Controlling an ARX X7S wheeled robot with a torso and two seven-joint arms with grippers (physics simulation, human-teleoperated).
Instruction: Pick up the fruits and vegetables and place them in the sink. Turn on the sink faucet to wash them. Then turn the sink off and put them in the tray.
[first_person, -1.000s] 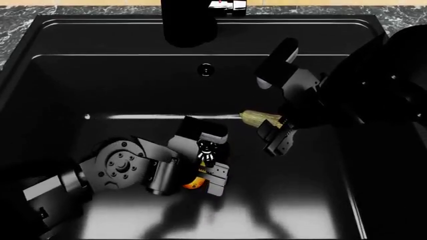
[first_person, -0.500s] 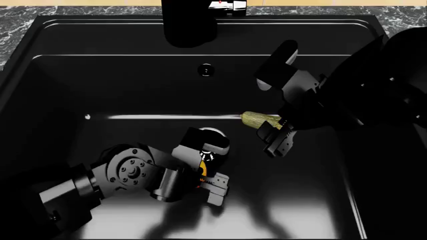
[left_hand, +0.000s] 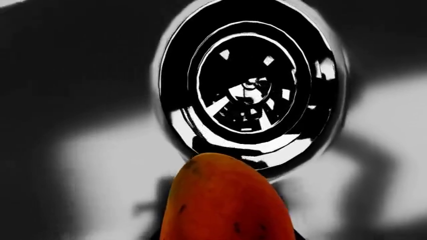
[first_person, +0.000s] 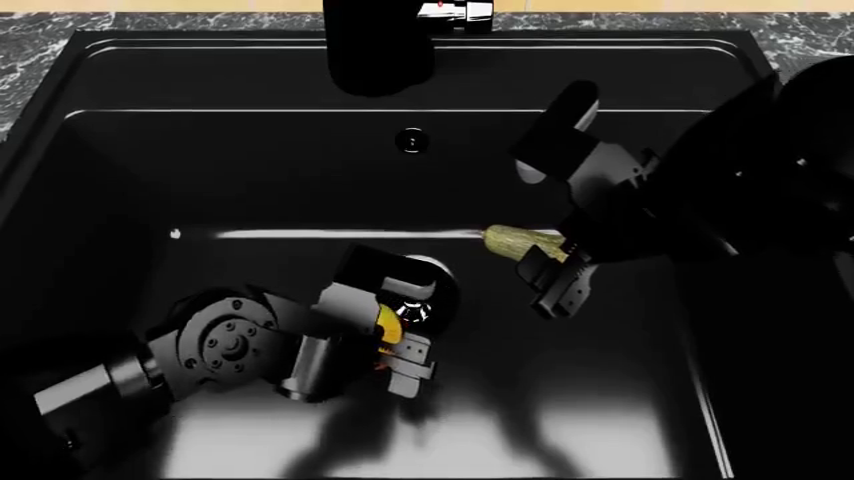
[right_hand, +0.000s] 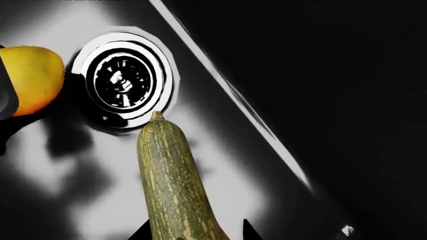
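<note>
In the head view my left gripper (first_person: 400, 352) is shut on the yellow-orange mango (first_person: 387, 325), low over the floor of the black sink (first_person: 200, 190) beside the round metal drain (first_person: 430, 285). The left wrist view shows the mango (left_hand: 227, 200) just in front of the drain (left_hand: 250, 95). My right gripper (first_person: 558, 280) is shut on the pale green-tan squash (first_person: 518, 240), held above the floor to the right of the drain. In the right wrist view the squash (right_hand: 173, 180) points at the drain (right_hand: 127, 80), with the mango (right_hand: 30, 77) to the left of it. The tray is out of view.
The black faucet (first_person: 380, 45) with its chrome-tipped lever (first_person: 454, 10) stands at the sink's back rim. An overflow hole (first_person: 411, 140) is in the back wall. Marble counter (first_person: 40, 40) surrounds the basin. Both arms crowd the sink's middle.
My left arm has turned and shifted a little to the left with the mango, which now shows more of its yellow side. The right arm and squash have barely moved.
</note>
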